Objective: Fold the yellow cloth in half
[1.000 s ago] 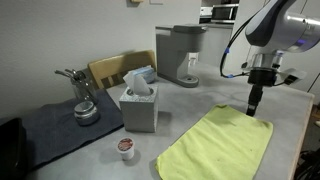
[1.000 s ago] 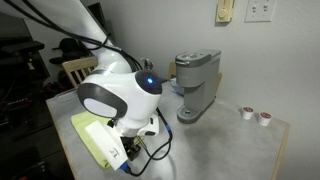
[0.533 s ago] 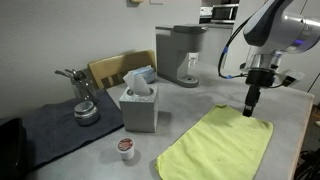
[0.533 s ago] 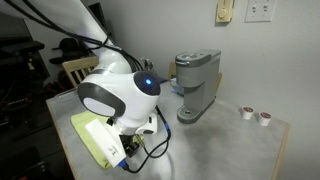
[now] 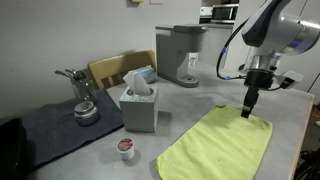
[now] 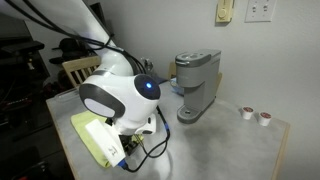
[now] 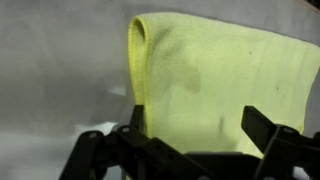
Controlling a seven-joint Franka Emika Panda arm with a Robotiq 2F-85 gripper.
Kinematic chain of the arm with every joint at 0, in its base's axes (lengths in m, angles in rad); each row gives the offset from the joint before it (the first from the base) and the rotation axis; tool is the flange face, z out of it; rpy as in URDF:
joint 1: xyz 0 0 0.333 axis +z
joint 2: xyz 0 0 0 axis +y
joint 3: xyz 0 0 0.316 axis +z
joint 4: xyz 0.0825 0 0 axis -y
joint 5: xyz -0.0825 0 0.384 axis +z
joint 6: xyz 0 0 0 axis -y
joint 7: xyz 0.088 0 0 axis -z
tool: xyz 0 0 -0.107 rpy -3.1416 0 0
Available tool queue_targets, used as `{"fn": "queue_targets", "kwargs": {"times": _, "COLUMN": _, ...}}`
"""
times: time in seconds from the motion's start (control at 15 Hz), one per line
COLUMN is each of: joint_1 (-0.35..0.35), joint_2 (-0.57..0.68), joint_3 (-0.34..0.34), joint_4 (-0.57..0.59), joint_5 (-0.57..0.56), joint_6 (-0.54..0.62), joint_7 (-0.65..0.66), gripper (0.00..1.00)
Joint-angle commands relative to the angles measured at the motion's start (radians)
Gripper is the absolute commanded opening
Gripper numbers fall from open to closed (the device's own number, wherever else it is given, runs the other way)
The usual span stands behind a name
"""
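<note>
One yellow cloth (image 5: 218, 145) lies flat on the bench (image 5: 190, 100), near the tissue box (image 5: 138, 105). Gripper (image 5: 248, 110) poised at its far edge, fingers (image 7: 275, 140) spread wide — nothing held. Recommended: pinch the hem itself, lift low, draw it squarely toward the near edge.

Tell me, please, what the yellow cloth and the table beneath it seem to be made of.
The yellow cloth looks like soft matte fabric, likely microfibre: fuzzy surface, rolled limp edge in the wrist view. The table looks like a hard, smooth grey top with faint mottling, perhaps laminate or stone.
</note>
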Motion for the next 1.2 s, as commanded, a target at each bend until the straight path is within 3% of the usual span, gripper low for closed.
{"fn": "queue_targets", "kwargs": {"times": 0.0, "joint_1": -0.013, "joint_2": 0.031, "joint_3": 0.003, "joint_4": 0.025, "joint_5": 0.028, "joint_6": -0.029, "joint_7": -0.047, "gripper": 0.95}}
{"fn": "queue_targets", "kwargs": {"times": 0.07, "joint_1": -0.013, "joint_2": 0.032, "joint_3": 0.002, "joint_4": 0.026, "joint_5": 0.028, "joint_6": -0.031, "joint_7": -0.049, "gripper": 0.74}}
{"fn": "queue_targets", "kwargs": {"times": 0.33, "joint_1": -0.012, "joint_2": 0.033, "joint_3": 0.002, "joint_4": 0.030, "joint_5": 0.028, "joint_6": -0.034, "joint_7": -0.049, "gripper": 0.47}}
{"fn": "queue_targets", "kwargs": {"times": 0.73, "joint_1": -0.011, "joint_2": 0.013, "joint_3": -0.003, "joint_4": 0.023, "joint_5": 0.025, "joint_6": -0.033, "joint_7": -0.037, "gripper": 0.31}}
{"fn": "queue_targets", "kwargs": {"times": 0.93, "joint_1": -0.017, "joint_2": -0.019, "joint_3": -0.019, "joint_4": 0.012, "joint_5": 0.018, "joint_6": -0.039, "joint_7": -0.022, "gripper": 0.15}}
{"fn": "queue_targets", "kwargs": {"times": 1.0, "joint_1": -0.019, "joint_2": -0.030, "joint_3": -0.027, "joint_4": 0.008, "joint_5": 0.014, "joint_6": -0.039, "joint_7": -0.019, "gripper": 0.03}}
{"fn": "queue_targets", "kwargs": {"times": 1.13, "joint_1": -0.023, "joint_2": -0.051, "joint_3": -0.047, "joint_4": 0.002, "joint_5": 0.002, "joint_6": -0.043, "joint_7": -0.013, "gripper": 0.00}}
